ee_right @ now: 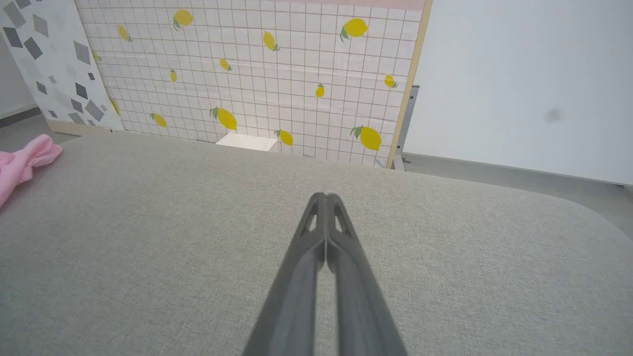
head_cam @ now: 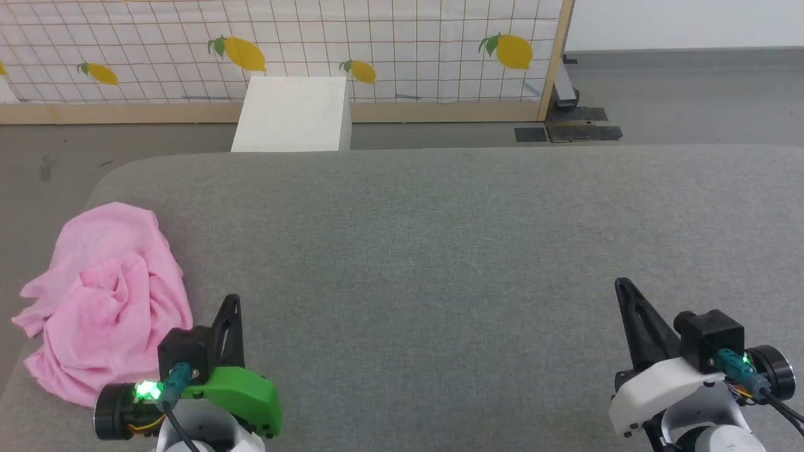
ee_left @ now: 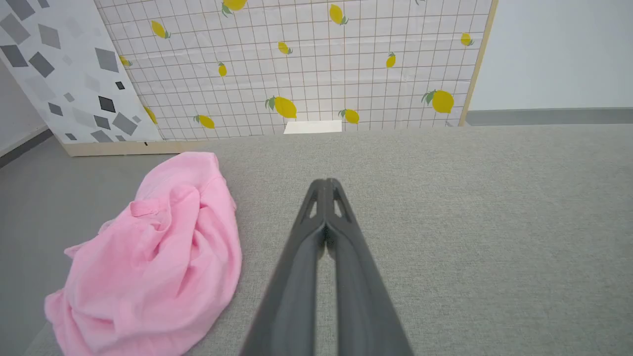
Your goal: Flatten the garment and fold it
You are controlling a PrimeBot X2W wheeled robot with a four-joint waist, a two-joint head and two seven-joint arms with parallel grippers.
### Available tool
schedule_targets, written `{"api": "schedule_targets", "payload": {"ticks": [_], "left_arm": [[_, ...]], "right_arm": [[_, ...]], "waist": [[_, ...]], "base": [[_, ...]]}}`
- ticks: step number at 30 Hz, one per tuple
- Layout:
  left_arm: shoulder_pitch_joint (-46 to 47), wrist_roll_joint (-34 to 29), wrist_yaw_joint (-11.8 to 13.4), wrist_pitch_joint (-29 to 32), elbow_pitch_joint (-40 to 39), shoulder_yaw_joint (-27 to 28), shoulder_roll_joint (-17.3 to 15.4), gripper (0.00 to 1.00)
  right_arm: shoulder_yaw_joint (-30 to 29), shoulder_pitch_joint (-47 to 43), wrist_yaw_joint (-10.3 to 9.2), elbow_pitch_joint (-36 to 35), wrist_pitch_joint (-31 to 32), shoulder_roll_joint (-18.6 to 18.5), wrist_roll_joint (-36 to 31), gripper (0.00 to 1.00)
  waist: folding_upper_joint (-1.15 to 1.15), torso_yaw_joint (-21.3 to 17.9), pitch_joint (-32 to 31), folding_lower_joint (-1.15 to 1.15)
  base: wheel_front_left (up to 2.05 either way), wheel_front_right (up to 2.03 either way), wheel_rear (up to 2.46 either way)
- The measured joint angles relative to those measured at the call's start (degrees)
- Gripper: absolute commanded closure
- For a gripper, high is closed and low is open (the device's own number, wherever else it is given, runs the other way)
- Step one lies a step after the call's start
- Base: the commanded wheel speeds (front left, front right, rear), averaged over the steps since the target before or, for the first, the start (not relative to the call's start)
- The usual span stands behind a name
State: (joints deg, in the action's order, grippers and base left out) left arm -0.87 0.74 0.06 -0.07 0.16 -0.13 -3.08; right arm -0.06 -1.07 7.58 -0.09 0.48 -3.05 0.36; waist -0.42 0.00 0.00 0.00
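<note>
Pink garment [head_cam: 107, 301] crumpled on grey table [head_cam: 440, 251].

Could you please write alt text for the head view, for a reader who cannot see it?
A crumpled pink garment lies bunched at the left edge of a grey padded surface. The left end effector is shut just beside it; the right end effector, also shut, is far across.

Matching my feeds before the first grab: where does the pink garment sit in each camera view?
Head view: garment crumpled at the lower left, just left of the left gripper.
Left wrist view: lower left, left of that gripper.
Right wrist view: a sliver at the left edge, mid-height.
Shared landmark: the white box at the foot of the lemon-print panel, also at and.
</note>
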Motion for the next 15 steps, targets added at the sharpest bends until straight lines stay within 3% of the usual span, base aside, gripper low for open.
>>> {"api": "schedule_targets", "payload": {"ticks": [15], "left_arm": [[0.0,0.0,0.0,0.0,0.0,0.0,0.0,1.0]], "right_arm": [[0.0,0.0,0.0,0.0,0.0,0.0,0.0,1.0]], "waist": [[0.0,0.0,0.0,0.0]], "base": [[0.0,0.0,0.0]]}}
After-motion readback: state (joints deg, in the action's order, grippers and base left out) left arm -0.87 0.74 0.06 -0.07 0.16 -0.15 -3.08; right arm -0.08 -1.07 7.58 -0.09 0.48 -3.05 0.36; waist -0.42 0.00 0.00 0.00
